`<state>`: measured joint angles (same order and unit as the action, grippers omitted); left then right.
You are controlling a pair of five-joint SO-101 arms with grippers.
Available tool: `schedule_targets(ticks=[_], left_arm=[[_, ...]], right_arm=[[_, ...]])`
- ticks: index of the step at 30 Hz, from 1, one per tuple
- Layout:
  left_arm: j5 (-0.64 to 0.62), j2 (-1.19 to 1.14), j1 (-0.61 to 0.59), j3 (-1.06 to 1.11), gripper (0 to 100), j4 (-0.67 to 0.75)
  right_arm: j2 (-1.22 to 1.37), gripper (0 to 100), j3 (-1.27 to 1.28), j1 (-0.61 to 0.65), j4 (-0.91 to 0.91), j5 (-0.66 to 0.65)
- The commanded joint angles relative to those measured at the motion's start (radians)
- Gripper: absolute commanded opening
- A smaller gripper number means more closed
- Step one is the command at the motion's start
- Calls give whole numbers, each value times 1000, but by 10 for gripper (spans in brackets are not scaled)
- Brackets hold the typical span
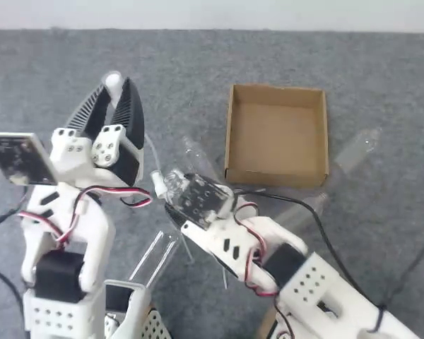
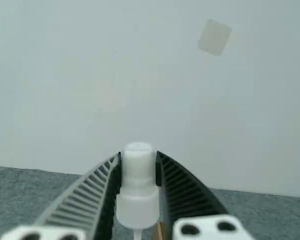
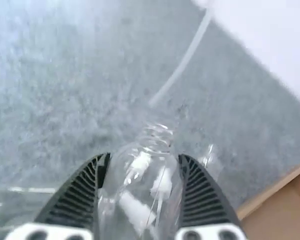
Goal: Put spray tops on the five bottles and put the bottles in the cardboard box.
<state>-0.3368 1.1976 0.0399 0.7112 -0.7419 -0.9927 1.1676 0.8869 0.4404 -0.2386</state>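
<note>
Your grey carpeted table (image 1: 381,70) spreads across the whole high view. The cardboard box (image 1: 275,173) sits right of centre in the upper half, open side up.

Your left claw (image 1: 115,88) stands in the upper left of the high view with its fingers pointing toward the top of the frame. It is open only a little, and its two fingers are pressed against either side of a white spray top (image 2: 138,175). The top sits right at the fingertips, with its head poking out just past them.

Your right claw (image 3: 142,160) is at the centre of the high view, left of the box. It is partly open around a clear bottle (image 3: 140,195), one finger on each side, and the threaded neck sticks out beyond the tips.

Another clear bottle (image 1: 358,150) lies just right of the box, and a third (image 1: 155,258) lies low in the frame between the two arms.

A thin white tube (image 3: 182,65) slants in from the upper right of the right wrist view. Its end is near the held bottle's neck; you cannot tell whether they touch.
</note>
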Motion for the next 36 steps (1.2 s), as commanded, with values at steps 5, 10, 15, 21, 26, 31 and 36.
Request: schedule_targets(ticks=[5, 10, 15, 21, 26, 31, 36], left_arm=[[-83, 21, 12, -13, 11, 26], [-83, 21, 14, -10, 11, 25], [-87, 21, 61, -7, 11, -18], [-84, 21, 80, -4, 11, -48], [-87, 21, 83, -16, 11, -69], [-84, 21, 83, -47, 11, -87], [-81, 21, 75, -137, 11, -95]], right_arm=[[-166, 6, 54, 7, -12, 6], [-166, 6, 64, 7, -12, 8], [-166, 6, 64, 2, -12, 9], [-166, 6, 66, 1, -12, 9], [-166, 6, 66, 1, -12, 9], [-166, 6, 71, 1, -12, 9], [-166, 6, 77, 1, -13, 9]])
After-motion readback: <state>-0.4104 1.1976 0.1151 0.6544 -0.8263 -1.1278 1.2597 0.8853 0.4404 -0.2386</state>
